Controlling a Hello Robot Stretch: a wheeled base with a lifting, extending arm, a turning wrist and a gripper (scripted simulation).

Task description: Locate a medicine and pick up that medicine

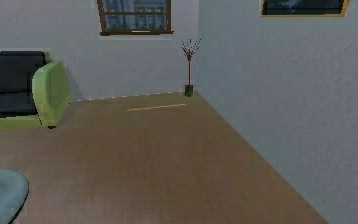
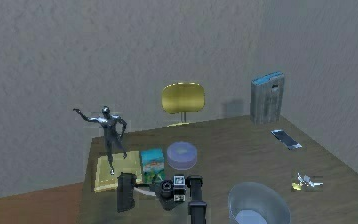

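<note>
Evidently mid-reach, the dark two-finger gripper (image 2: 128, 188) sits near a small green box (image 2: 152, 160), maybe medicine; whether it holds anything I cannot tell, and alignment comes next.

Grey bowl (image 2: 258, 204) half off the bottom edge; small unidentifiable trinket (image 2: 307, 182).

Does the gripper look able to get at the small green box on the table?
Probably yes: the green box sits just past the gripper, with nothing seen between them. The dark statue and round lilac tub flank it closely.
</note>
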